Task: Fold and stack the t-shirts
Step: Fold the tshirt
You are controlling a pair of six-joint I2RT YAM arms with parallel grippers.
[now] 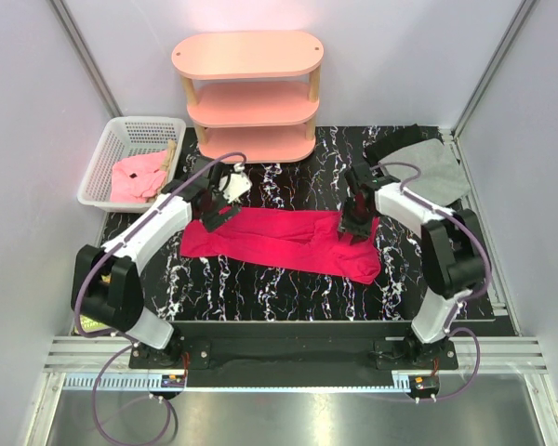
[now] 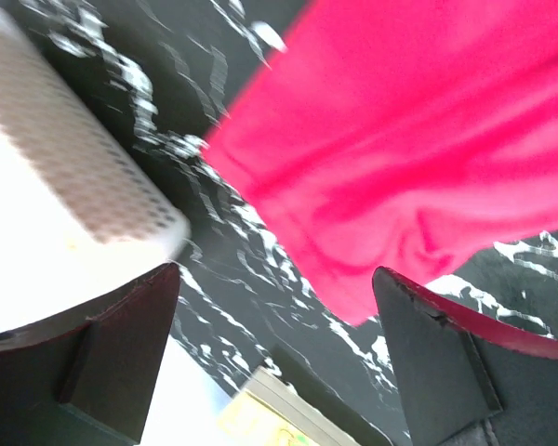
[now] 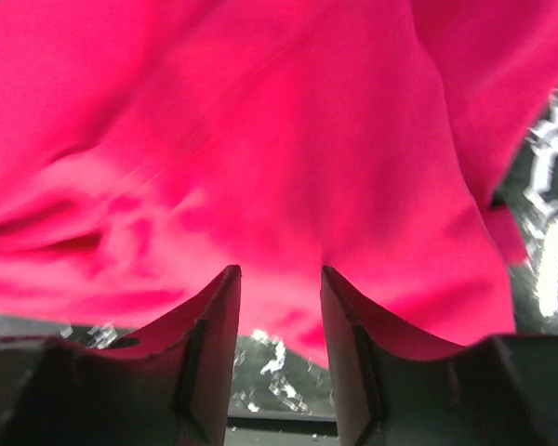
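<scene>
red shirt: a long folded strip (image 1: pixel 279 237) lying across the middle of the table (image 1: pixel 288 297). Its left end is mid-left and its right end bunches lower right.
grey shirt: crumpled (image 1: pixel 432 172) in the upper right corner, well apart from the red one.
edges: the red strip's front edge runs roughly level, and the left end is a short straight edge just beside the basket (image 1: pixel 98 172).
open room: a bare marble band runs below the strip, and there's more between the strip and the shelf (image 1: pixel 248 93) up top.
left gripper: sits over the strip's left end (image 1: pixel 216 216), spread wide with nothing in it. The wrist view shows the cloth corner between the fingers (image 2: pixel 121 353) but beyond them.
right gripper: over the strip's right end (image 1: pixel 353 228), with only a narrow gap between the jaws and the tips right at the red cloth. Nothing looks clamped.
</scene>
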